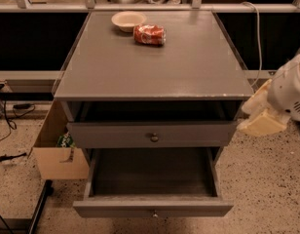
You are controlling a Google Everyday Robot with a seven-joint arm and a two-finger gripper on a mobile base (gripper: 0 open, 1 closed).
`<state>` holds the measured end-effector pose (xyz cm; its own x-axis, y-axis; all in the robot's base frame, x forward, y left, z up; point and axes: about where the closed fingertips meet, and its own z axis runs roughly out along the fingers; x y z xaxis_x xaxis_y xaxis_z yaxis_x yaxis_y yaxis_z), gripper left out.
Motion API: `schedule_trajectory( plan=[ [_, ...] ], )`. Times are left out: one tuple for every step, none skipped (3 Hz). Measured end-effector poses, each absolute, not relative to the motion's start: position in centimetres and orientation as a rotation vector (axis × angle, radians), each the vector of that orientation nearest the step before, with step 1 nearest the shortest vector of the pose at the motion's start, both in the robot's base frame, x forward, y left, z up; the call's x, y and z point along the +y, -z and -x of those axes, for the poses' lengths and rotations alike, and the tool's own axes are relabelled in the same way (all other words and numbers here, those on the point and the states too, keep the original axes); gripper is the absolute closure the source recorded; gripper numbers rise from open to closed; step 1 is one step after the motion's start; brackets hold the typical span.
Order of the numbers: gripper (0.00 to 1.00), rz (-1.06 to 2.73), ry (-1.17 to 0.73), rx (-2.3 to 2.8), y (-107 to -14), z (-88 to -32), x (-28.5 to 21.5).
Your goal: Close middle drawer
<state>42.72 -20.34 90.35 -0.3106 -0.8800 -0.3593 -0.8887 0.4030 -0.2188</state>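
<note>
The middle drawer [153, 207] is a wide grey box pulled far out at the bottom of the cabinet. Its inside is bare and its flat front carries a small round knob [154, 213]. Above it, the taller-fronted top drawer [116, 135] with a larger dark knob stands slightly out from under the cabinet top. The lowest drawer is hidden beneath the open one. My gripper [263, 116], cream-coloured on a white arm, hangs to the right of the cabinet at the top drawer's height, apart from both drawers.
A beige bowl [128, 20] and a red can [149, 34] lying on its side rest at the back of the grey cabinet top [155, 67]. A cardboard box [57, 155] stands on the floor to the left. Cables and a dark rail lie at the far left.
</note>
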Motion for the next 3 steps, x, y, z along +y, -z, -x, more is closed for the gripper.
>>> schedule_trajectory(
  plan=[
    [0.79, 1.419, -0.093, 2.241, -85.8, -42.9, -19.3],
    [1.00, 1.304, -0.174, 2.260, -79.8, -42.7, -18.6],
    [1.00, 1.305, -0.174, 2.260, -79.8, -42.7, -18.6]
  ],
)
